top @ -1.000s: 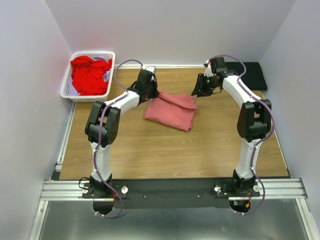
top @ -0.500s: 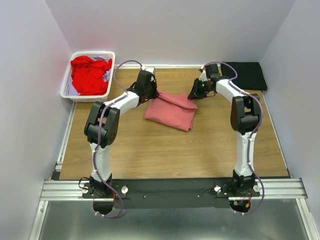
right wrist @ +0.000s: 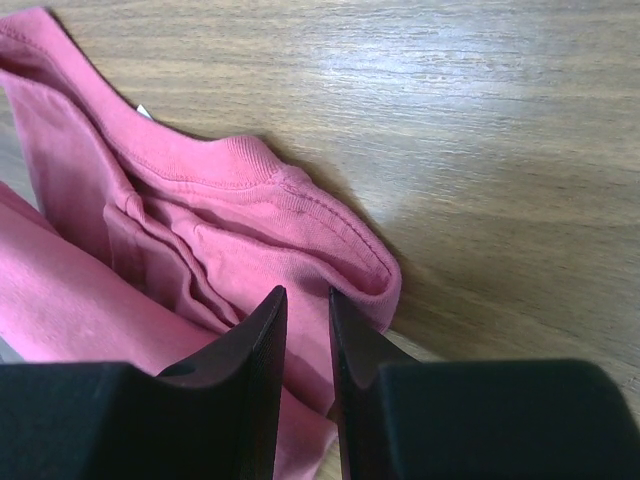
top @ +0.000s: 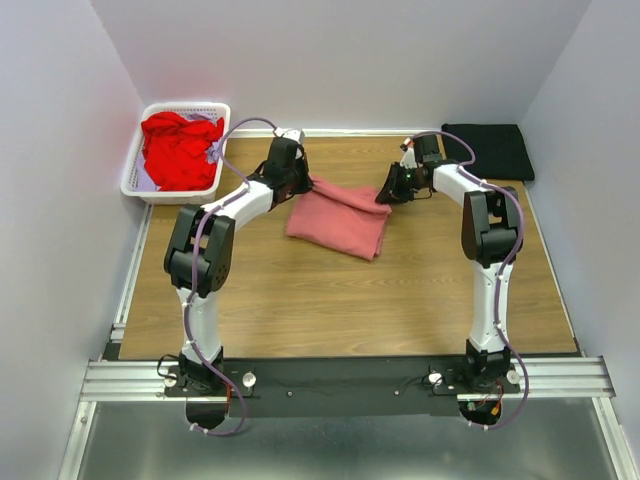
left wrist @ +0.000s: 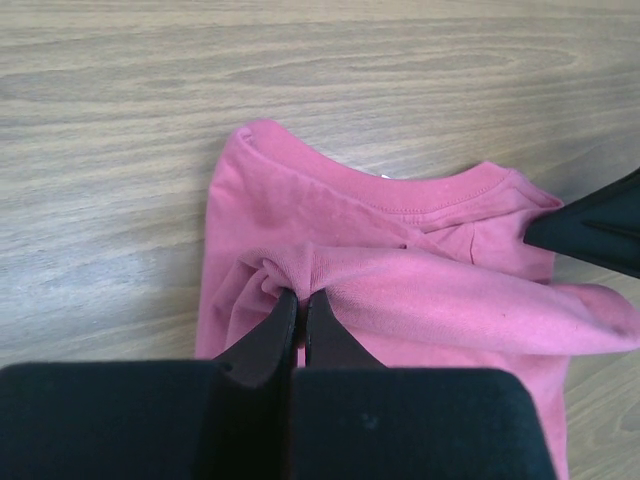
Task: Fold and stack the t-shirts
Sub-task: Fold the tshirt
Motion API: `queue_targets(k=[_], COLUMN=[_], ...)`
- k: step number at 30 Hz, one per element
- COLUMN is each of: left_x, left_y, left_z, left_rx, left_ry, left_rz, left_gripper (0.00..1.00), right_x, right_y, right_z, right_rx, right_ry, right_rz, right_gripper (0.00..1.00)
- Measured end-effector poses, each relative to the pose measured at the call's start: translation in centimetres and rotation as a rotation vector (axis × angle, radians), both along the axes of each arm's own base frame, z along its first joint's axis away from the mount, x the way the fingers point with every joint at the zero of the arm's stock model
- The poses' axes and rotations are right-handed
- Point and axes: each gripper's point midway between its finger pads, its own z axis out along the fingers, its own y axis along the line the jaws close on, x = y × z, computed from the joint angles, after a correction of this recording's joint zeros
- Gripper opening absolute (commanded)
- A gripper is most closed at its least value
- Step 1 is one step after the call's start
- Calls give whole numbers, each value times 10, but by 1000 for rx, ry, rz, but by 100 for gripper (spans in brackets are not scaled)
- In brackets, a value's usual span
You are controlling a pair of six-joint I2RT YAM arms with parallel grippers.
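A pink t-shirt lies partly folded on the wooden table. My left gripper is at its far left corner. In the left wrist view the gripper is shut on a bunched fold of the pink t-shirt. My right gripper is at the shirt's far right corner. In the right wrist view it stands just over the collar edge of the shirt, its jaws a narrow gap apart with cloth showing below them. Its tip shows in the left wrist view.
A white basket at the far left holds crumpled red shirts. A folded black garment lies at the far right corner. White walls close in on the table's left, back and right.
My right gripper has moved left and down to the pink shirt's far right corner. My left gripper has shifted slightly left with the shirt's fold in it.
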Motion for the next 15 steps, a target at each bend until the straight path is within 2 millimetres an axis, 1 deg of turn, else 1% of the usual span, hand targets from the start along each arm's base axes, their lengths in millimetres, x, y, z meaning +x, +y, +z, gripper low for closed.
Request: queue_targets(k=[9,13,15], left_x=[6,13,16], left_y=[13,12,10], left_z=[0,-6,-13], left_rx=[-7,-9,-10], left_ry=[5,12,21], left_rz=[36,34,27], left_gripper=[0,0,0], right_x=[0,0,0], right_y=[0,0,0], right_z=[0,0,1], right_rx=[10,11,11], right_ry=[-8,-11,-12], right_rz=[4,4,4], right_gripper=[30,31,31])
